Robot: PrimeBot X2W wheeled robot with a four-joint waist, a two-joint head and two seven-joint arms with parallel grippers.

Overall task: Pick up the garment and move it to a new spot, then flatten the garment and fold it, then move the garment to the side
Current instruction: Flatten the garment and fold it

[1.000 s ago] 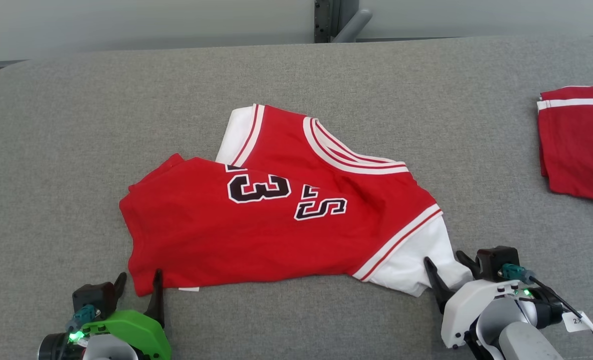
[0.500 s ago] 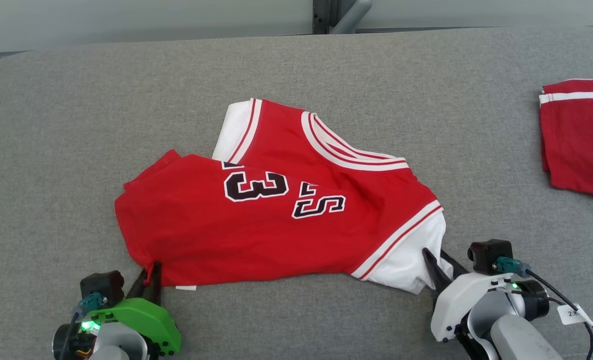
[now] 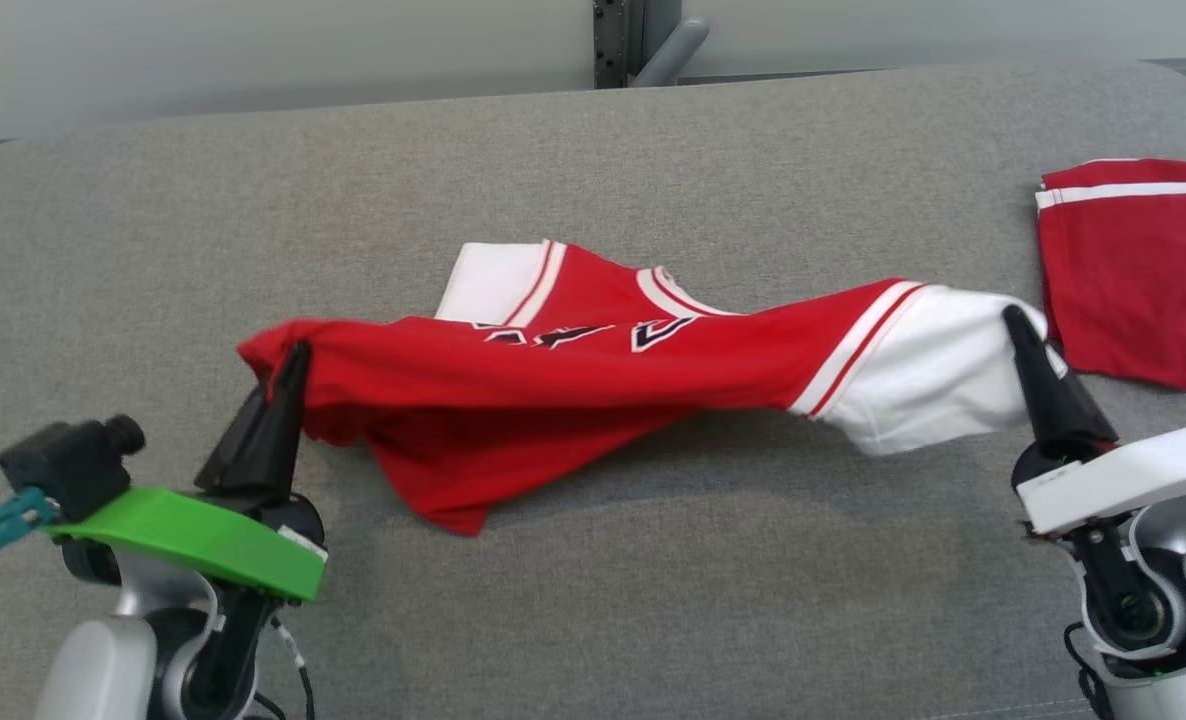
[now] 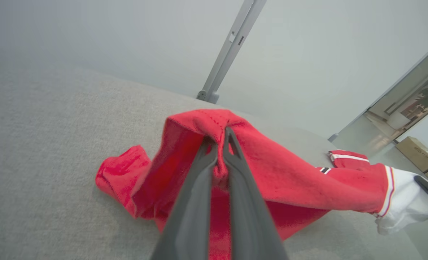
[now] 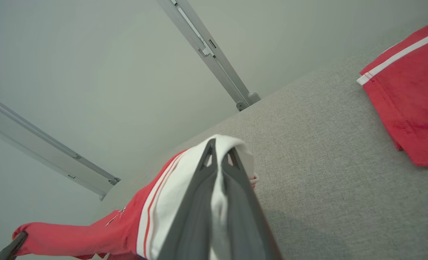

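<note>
Left claw is pressed together on a red corner of the jersey, and right claw is pinching the white sleeve at the opposite end. Between the two claws the jersey hangs as a sagging band, raised at both pinched ends. Its far part, with the striped collar trim and the other white sleeve, lies beyond the claws on the pad. A red flap droops to a point toward the pad, nearer the left claw than the right. Black-and-white lettering shows edge-on along the top fold, roughly midway between the claws. In the left wrist view the fingers meet at their tips with red cloth bunched over and around them. In the right wrist view the fingers close on a ridge of white cloth, with the red-and-white stripe just to their left. The grey pad spreads under and around both claws. A folded red cloth with a white stripe lies flat on it, to the right of the right claw. A grey post rises beyond the pad's far edge, between the claws.
</note>
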